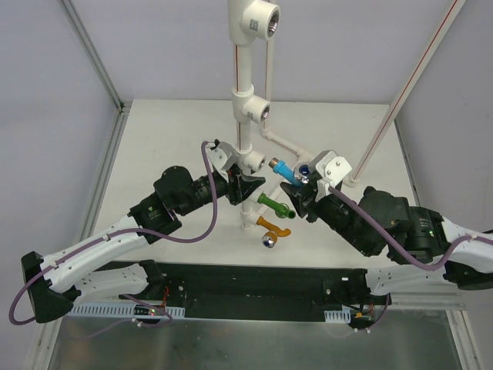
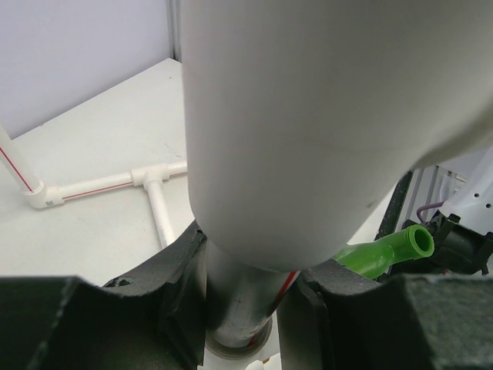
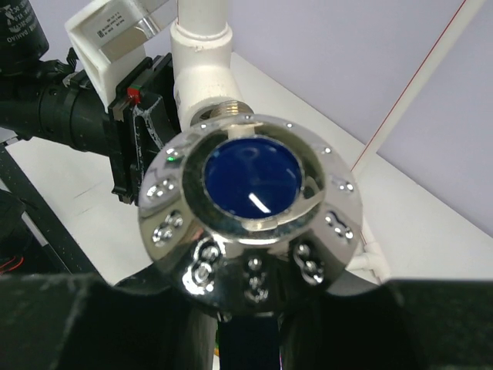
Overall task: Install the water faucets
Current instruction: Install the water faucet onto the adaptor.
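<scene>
The light blue faucet [image 1: 283,167] is held level by my right gripper [image 1: 303,185], which is shut on it. In the right wrist view its chrome knob with a blue cap [image 3: 250,206] fills the middle, above my right gripper [image 3: 250,327], and its metal thread meets a white tee [image 3: 202,54]. My left gripper [image 1: 245,187] is shut on the upright white pipe [image 2: 243,297], with my left gripper [image 2: 246,308] clamping it from both sides. The green faucet [image 1: 274,205] and the orange faucet [image 1: 274,229] are fitted lower on the upright white pipe; the green one also shows in the left wrist view [image 2: 385,253].
The white pipe stand carries two more tee fittings higher up [image 1: 251,104] [image 1: 258,19]. Its base pipes [image 2: 146,179] lie flat on the table. A slanted red-striped pipe [image 1: 393,116] rises at the right. Grey walls enclose the table.
</scene>
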Robot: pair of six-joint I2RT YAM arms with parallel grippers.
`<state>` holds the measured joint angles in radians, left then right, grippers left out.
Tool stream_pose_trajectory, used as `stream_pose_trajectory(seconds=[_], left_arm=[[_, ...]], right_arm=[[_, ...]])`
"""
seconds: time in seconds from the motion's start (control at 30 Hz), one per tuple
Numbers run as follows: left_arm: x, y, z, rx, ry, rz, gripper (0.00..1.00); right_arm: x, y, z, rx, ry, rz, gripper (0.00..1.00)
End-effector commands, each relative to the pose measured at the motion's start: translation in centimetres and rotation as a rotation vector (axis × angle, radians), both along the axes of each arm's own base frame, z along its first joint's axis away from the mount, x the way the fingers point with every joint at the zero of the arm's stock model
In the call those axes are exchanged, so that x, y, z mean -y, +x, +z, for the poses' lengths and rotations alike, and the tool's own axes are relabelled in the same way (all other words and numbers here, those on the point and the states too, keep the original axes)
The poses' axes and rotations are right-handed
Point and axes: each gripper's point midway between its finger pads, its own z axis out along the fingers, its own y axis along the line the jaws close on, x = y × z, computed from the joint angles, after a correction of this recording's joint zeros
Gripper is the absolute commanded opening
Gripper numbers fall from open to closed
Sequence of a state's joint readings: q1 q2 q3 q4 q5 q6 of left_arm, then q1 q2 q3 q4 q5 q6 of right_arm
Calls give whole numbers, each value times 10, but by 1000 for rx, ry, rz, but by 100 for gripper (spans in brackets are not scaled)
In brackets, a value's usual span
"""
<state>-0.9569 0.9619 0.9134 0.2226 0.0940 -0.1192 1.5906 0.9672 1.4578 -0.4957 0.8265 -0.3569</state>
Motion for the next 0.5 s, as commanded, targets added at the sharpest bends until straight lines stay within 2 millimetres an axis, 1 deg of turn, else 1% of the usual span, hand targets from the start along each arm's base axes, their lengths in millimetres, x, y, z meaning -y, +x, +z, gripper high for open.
stream_pose_trajectory(seconds=[0.0, 0.27, 0.47], left_arm=[[8, -19, 19, -204, -157, -49, 0], [7, -20, 24, -201, -179, -57, 0], [6, -28, 28, -191, -186, -90, 0]], right_arm=[[-8, 1, 13, 36, 46, -2, 0], [-17, 2, 2, 31, 33, 3, 0], [-13, 10, -2, 18, 41, -1, 0]])
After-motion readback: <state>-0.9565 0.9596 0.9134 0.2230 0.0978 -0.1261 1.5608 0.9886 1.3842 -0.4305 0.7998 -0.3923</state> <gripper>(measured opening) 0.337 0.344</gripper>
